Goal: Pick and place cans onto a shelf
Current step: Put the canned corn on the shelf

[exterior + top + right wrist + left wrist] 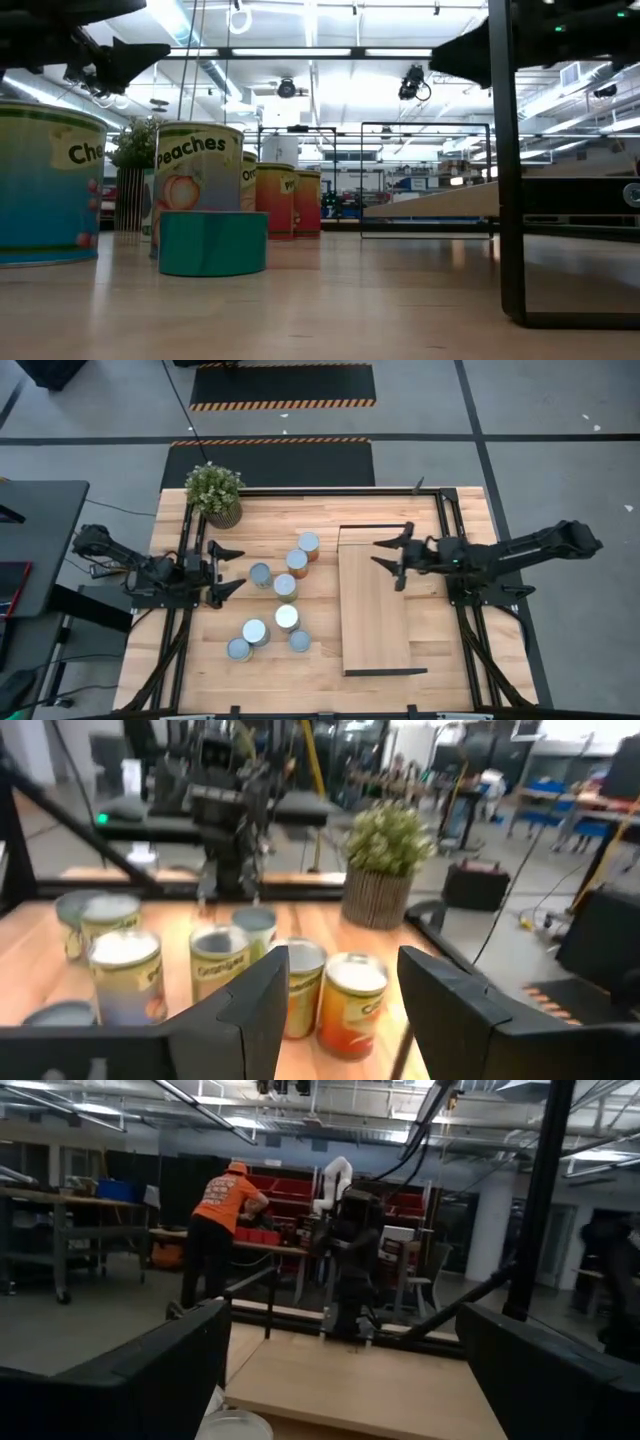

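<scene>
Several cans stand upright on the wooden table between my arms, among them one with an orange side (308,544), silver-topped ones (260,575) (287,618) and a low teal tin (212,241). They also show in the right wrist view (350,1000). The shelf (375,600), a long light-wood board with black end frames, stands on the table to the right of the cans. My left gripper (240,568) is open and empty, left of the cans. My right gripper (380,554) is open and empty, above the shelf's far end. Its fingers (250,1005) point toward the cans.
A potted green plant (213,493) stands at the table's far left corner. Black rails (455,550) run along both table sides. A person in an orange shirt (222,1205) stands in the room beyond the table.
</scene>
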Motion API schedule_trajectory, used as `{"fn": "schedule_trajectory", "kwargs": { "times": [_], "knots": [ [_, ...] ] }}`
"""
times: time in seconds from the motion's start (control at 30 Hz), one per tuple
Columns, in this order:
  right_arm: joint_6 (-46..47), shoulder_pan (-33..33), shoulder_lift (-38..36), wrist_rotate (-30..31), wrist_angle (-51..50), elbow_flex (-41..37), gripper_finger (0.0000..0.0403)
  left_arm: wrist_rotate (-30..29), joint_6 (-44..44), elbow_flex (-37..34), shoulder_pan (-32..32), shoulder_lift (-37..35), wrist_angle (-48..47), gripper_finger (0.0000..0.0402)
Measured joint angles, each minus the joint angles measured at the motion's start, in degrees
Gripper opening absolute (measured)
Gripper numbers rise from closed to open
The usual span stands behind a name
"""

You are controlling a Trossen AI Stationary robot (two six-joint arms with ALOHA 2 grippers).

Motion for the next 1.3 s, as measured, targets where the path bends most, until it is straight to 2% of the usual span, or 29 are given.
{"fn": "schedule_trajectory", "kwargs": {
  "times": [0.13,0.27,0.57,0.7,0.87,1.1,1.3],
  "knots": [
    [1.1,-1.2,8.8,-3.0,-0.9,5.1,0.0195,-1.6,-0.4,0.1,1.1,3.7,2.2,0.0393],
    [0.9,-2.5,16.8,-3.4,-3.7,11.4,0.0195,-2.2,-1.3,0.1,2.8,6.5,6.2,0.0393],
    [-1.4,-6.2,32.7,-9.3,-16.8,28.0,0.0203,-2.3,-4.7,0.1,4.2,7.0,7.3,0.0393],
    [-4.5,-7.4,39.3,-9.4,-26.4,36.8,0.0238,-2.3,-5.0,0.1,4.2,7.0,6.4,0.0393],
    [-6.4,-9.0,47.0,-10.9,-41.2,48.9,0.0308,-2.3,-5.0,0.1,4.2,7.0,5.7,0.0393],
    [-10.7,-10.9,55.4,-11.0,-53.1,60.8,0.039,-2.5,-4.9,0.1,4.2,7.0,4.7,0.0393],
    [-15.0,-11.9,60.3,-10.6,-58.5,68.6,0.0393,-2.5,-5.0,0.1,4.2,7.0,4.8,0.0393]
  ]
}}
